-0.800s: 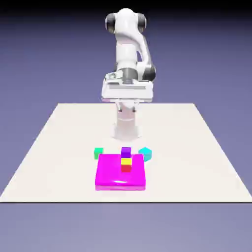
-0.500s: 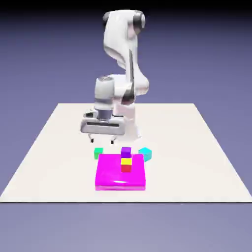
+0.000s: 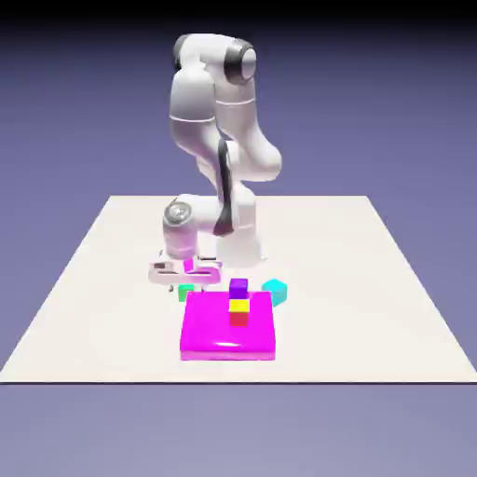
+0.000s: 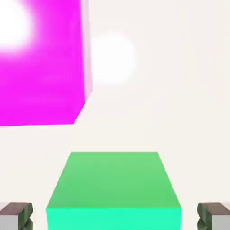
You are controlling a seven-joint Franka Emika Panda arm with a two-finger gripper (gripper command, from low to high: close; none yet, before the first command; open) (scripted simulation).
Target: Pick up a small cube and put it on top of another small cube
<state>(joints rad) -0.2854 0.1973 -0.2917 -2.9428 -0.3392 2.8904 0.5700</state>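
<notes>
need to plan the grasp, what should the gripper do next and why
Probably close the gripper on the green cube. The hand view shows the cube centred between the two fingertips, with a gap on each side, so the jaws are open and astride it. The exterior view shows the hand low over the cube on the table.

Green cube (image 4: pixel 114 191), cyan cube (image 3: pixel 275 292), purple cube (image 3: pixel 239 288), yellow-topped red cube (image 3: pixel 239 319); magenta slab (image 3: pixel 210 331); off-white worktop (image 3: pixel 373 279); white arm (image 3: pixel 219 140).
</notes>
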